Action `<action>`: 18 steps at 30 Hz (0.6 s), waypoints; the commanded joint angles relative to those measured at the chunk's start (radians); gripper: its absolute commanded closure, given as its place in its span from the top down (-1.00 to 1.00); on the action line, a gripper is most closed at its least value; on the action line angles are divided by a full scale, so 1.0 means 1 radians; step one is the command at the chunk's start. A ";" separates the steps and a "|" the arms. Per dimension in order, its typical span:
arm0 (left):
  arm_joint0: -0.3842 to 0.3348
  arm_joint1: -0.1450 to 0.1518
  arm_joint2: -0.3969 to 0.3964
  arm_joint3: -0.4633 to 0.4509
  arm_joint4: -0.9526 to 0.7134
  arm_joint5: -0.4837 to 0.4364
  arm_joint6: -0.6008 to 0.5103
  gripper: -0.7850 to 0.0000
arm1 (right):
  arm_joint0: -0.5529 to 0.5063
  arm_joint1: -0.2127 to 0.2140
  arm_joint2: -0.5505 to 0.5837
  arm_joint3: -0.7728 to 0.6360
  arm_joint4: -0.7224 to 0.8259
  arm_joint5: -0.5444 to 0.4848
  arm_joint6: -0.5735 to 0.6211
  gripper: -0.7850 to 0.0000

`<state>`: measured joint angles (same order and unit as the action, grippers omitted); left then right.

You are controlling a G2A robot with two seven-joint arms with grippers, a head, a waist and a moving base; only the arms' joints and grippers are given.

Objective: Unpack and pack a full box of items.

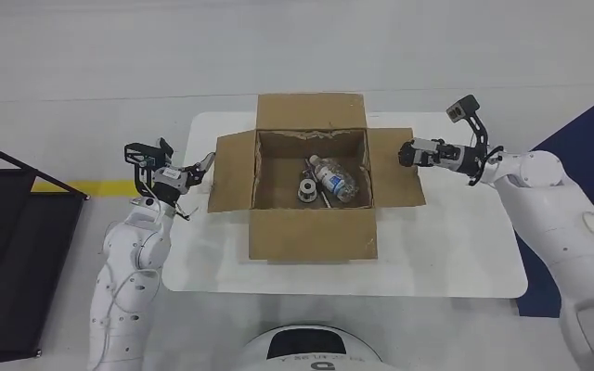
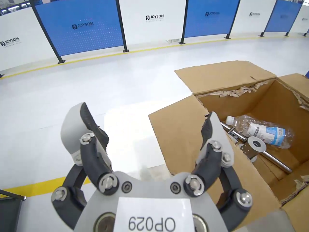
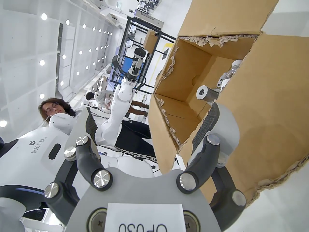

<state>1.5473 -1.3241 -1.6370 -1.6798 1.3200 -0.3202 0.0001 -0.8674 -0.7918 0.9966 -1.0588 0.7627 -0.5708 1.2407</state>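
Observation:
An open cardboard box (image 1: pixel 312 236) stands mid-table with all flaps folded out. Inside lie a crumpled clear plastic bottle (image 1: pixel 336 178) (image 2: pixel 262 129) with a white cap, a short metal cylinder (image 1: pixel 303 190) (image 2: pixel 253 147) (image 3: pixel 205 94) and a thin metal rod (image 2: pixel 272 158). My left gripper (image 1: pixel 199 171) (image 2: pixel 147 124) hovers open just outside the box's left flap (image 2: pixel 178 136), with nothing between its fingers. My right gripper (image 1: pixel 406 153) (image 3: pixel 152 126) is open beside the right flap (image 1: pixel 396 167) (image 3: pixel 270 112), also holding nothing.
The white table (image 1: pixel 464 250) has bare room in front of and beside the box. A dark rack (image 1: pixel 28 260) stands on the floor off the table's left side. A blue mat (image 1: pixel 566 139) lies on the floor at the right.

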 commanded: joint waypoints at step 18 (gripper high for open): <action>0.000 0.000 0.000 0.000 0.000 0.000 0.000 1.00 | 0.250 -0.130 -0.390 -0.484 -0.905 0.697 -0.220 1.00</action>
<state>1.5473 -1.3241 -1.6370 -1.6797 1.3200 -0.3202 0.0001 -0.6359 -0.9084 0.6426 -1.5508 -0.0924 0.0869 1.0136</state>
